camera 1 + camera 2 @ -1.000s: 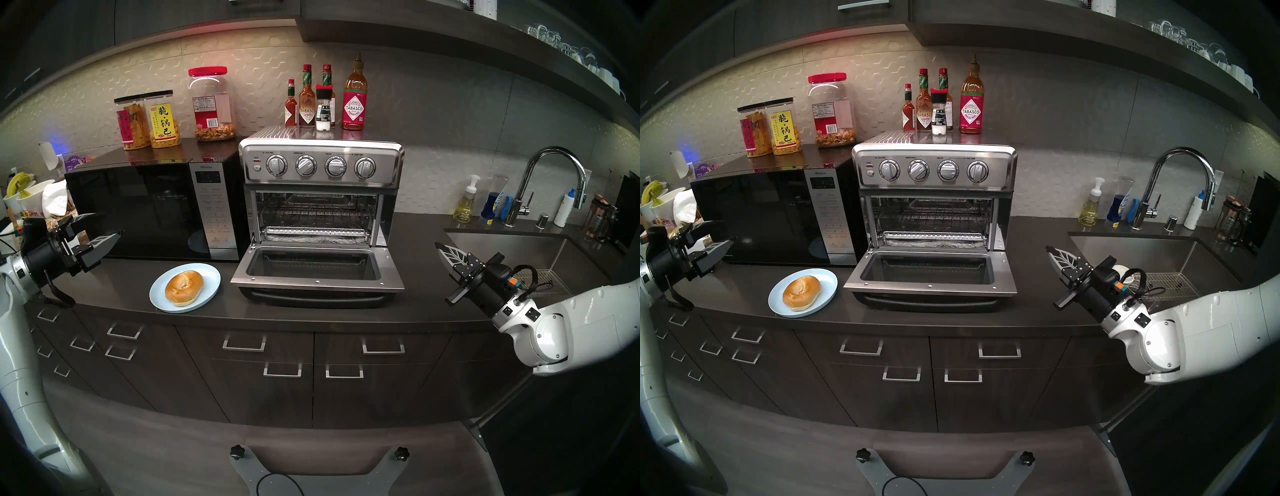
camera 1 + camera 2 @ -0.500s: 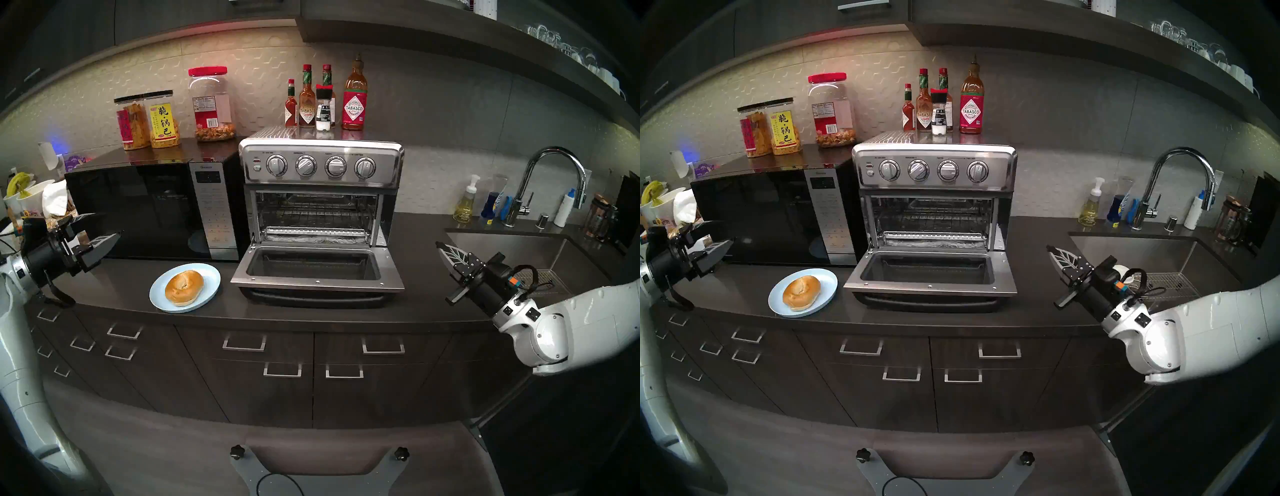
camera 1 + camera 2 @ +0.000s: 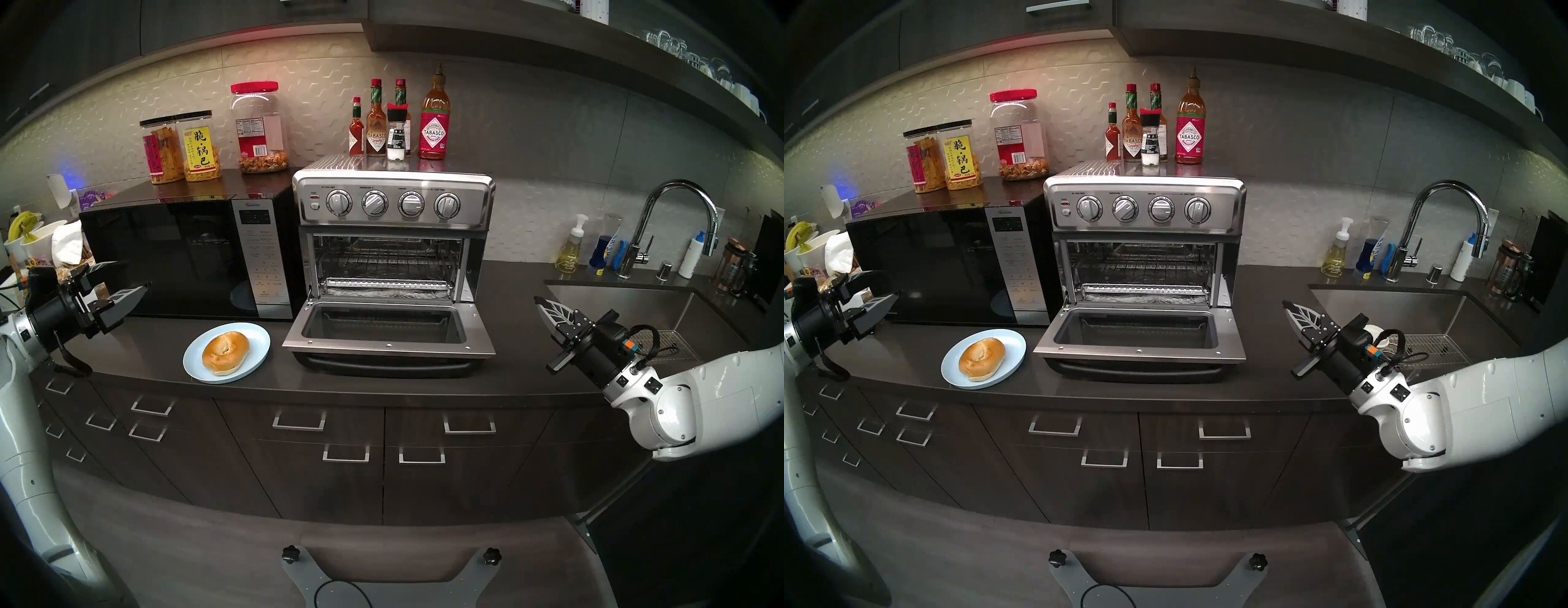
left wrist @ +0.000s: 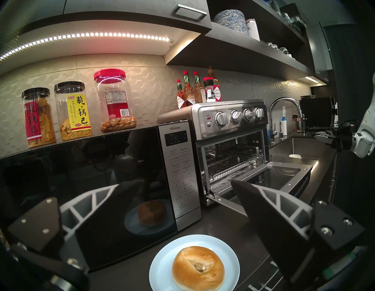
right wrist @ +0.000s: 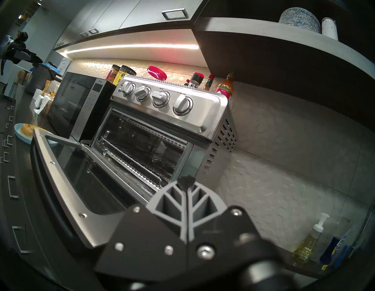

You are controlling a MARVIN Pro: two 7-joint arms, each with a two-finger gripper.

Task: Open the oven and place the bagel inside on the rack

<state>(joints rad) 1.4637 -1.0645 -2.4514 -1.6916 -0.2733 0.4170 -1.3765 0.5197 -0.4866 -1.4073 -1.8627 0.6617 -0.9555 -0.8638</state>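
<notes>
Kitchen: microwave (image 3: 186, 259), sink (image 3: 636, 305), faucet (image 3: 674, 212), cabinets (image 3: 339, 450).

Both head views look down from above the desk (image 3: 382, 382) edge, facing the wall, and give almost the same picture, with the toaster oven (image 3: 394, 199) at centre. The left wrist view sits low and close over the desk at its left end, facing right past the microwave (image 4: 101, 182) toward the toaster oven's open front. The right wrist view looks from low on the right, tilted, up at that same open front. All four views share the toaster oven.
</notes>
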